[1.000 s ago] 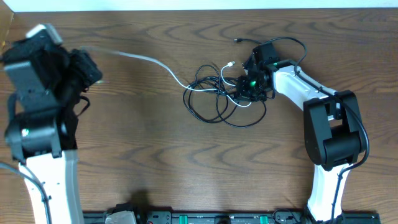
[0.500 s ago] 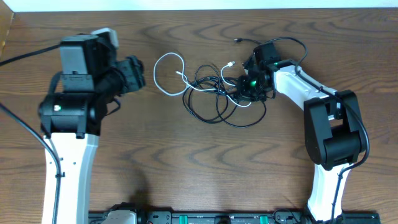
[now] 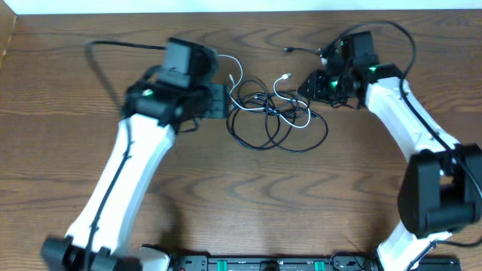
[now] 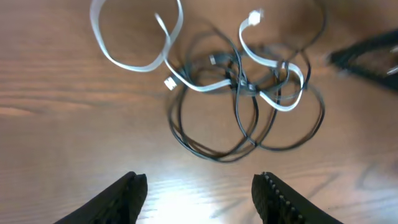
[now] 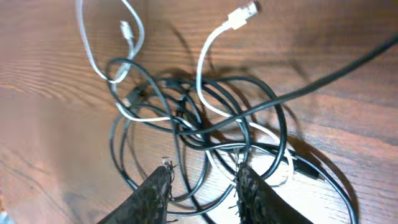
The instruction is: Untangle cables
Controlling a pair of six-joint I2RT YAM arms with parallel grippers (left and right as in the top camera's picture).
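The cables lie in one loose tangle at the table's middle: thin black loops threaded by a white cable with a plug end. My left gripper stands open just left of the tangle. In the left wrist view its fingers hold nothing and the pile lies ahead. My right gripper hovers at the tangle's upper right, open. In the right wrist view its fingers straddle black loops and the white cable lying on the table below.
A thin black lead with a small plug runs out towards the back, near the right gripper. The right arm's own thick cord arcs above it. The table's back edge is close behind, and a rail lines the front.
The left arm swung from the far left in to the tangle. It let go of the white cable, which now loops by the pile. The right gripper opened and drew back up and right.
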